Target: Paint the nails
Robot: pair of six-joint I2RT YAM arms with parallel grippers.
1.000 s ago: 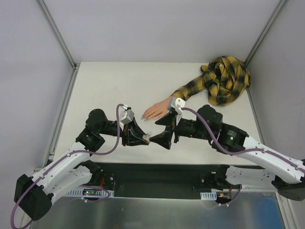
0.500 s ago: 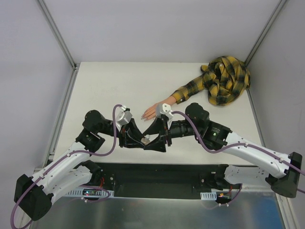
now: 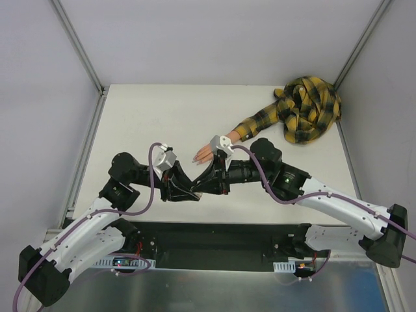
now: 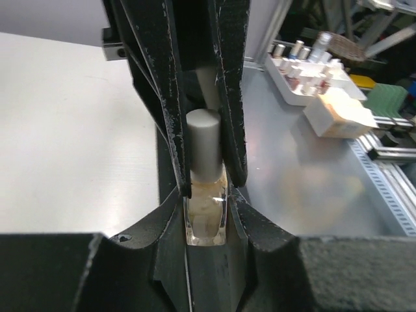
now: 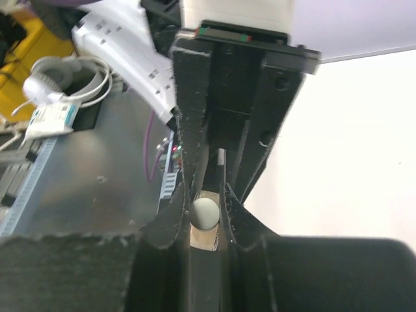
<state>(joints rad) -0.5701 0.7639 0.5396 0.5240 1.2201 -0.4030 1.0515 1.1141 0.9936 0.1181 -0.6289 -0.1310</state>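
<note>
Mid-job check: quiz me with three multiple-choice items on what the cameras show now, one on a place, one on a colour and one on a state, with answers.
1. Where on the table is the plaid sleeve bunched up?
A. far right corner
B. far left corner
C. near edge, between the arm bases

2. What colour is the cap of the bottle?
A. red
B. grey
C. blue

3. What is the right end effector doing?
A. hanging wide open over bare table
B. shut on the cap
C. shut on the sleeve

Answers:
1 A: the top view shows the sleeve heaped at the far right corner.
2 B: the left wrist view shows a plain grey cylinder.
3 B: its fingers pinch the cap from both sides while the left end effector grips the bottle.
</note>
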